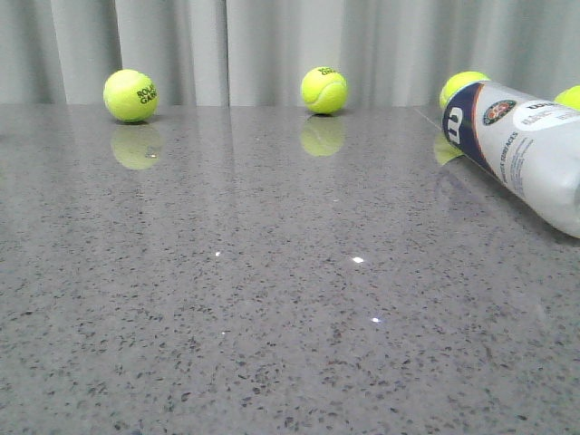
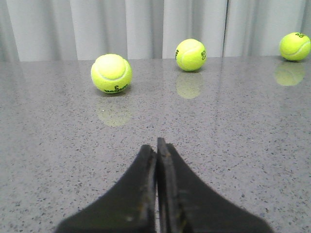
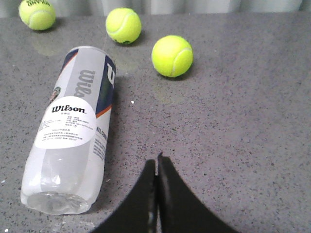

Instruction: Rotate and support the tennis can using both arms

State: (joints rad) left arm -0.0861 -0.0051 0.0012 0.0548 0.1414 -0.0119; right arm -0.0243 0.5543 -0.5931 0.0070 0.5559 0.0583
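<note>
Lying: one tennis can (image 3: 73,131), five balls (image 1: 323,90).

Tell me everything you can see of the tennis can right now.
The clear-plastic cylindrical tennis can lies on its side on the grey speckled stone table, at the robot's right. It looks empty. A white label with a navy and orange swoosh carries Wilson lettering and a round badge. Neither gripper touches it; the shut right gripper sits beside it.
</note>
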